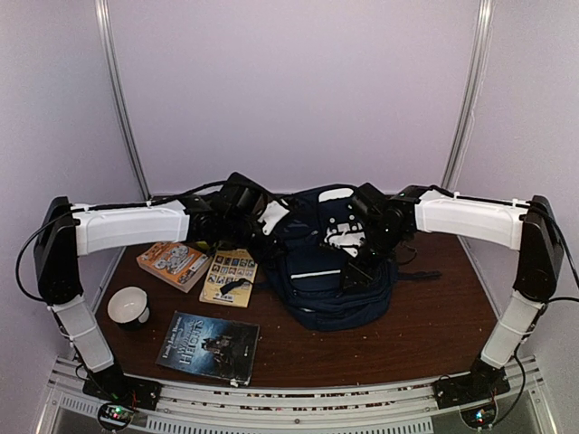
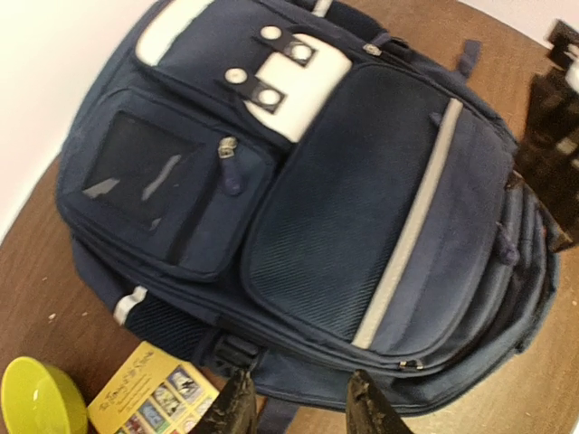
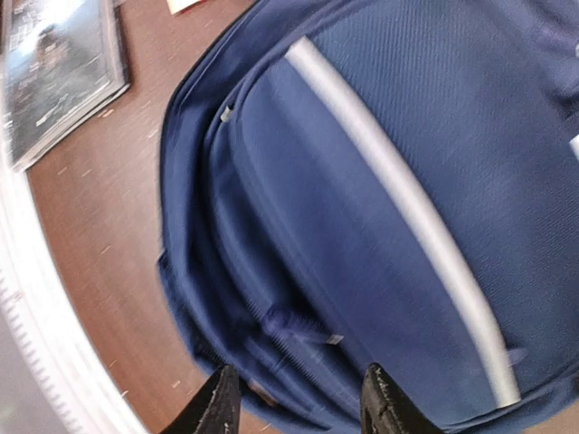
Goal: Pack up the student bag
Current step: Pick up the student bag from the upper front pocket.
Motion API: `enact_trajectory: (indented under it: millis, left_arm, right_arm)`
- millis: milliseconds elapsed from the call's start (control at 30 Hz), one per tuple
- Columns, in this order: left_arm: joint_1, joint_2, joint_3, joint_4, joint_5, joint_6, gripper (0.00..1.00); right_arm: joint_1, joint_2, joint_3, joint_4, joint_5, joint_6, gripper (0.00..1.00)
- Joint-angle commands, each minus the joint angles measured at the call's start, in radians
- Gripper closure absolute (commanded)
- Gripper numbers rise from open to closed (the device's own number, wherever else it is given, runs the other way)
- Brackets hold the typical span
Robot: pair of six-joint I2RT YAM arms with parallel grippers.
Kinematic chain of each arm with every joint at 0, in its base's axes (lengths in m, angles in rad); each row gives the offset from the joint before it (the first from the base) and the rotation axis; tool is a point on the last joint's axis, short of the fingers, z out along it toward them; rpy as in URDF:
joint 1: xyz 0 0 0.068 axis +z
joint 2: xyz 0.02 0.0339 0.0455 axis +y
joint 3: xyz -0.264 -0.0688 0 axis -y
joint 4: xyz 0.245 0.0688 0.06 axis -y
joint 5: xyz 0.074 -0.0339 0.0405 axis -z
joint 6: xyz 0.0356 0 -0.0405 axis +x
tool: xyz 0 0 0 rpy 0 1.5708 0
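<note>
The student bag (image 1: 317, 271) lies flat in the middle of the table, navy with a white stripe and white patches, front side up. My left gripper (image 1: 261, 231) hovers at its left edge. In the left wrist view the bag (image 2: 344, 199) fills the frame, and the left gripper (image 2: 303, 409) stands open above its side seam and a buckle, holding nothing. My right gripper (image 1: 360, 260) is over the bag's right half. The blurred right wrist view shows the right gripper (image 3: 301, 407) open just above a zipper pull (image 3: 291, 325) on the bag (image 3: 389, 181).
An orange book (image 1: 174, 262) and a yellow book (image 1: 229, 276) lie left of the bag. A dark book (image 1: 208, 345) lies near the front edge, and a cup (image 1: 129, 307) stands at front left. A strap (image 1: 421, 274) trails right of the bag.
</note>
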Motion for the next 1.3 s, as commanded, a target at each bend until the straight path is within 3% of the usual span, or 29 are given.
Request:
enact_trajectory:
  millis: [0,800,1100,1267]
  left_arm:
    - [0.015,-0.054,-0.01,0.067,-0.087,-0.013,0.64]
    - [0.015,-0.061,0.018,0.038,-0.088,0.008,0.64]
    - [0.014,-0.06,0.021,0.032,-0.087,0.011,0.64]
    - [0.015,-0.06,0.021,0.03,-0.089,0.015,0.64]
  right_arm:
    - [0.046,0.028,0.042,0.084,0.254,0.036,0.52]
    - [0.132,0.128,0.006,0.099,0.359,-0.015,0.35]
    - [0.103,0.037,-0.08,0.084,0.479,-0.032,0.34]
    - [0.039,-0.02,-0.112,0.05,0.39,-0.026,0.34]
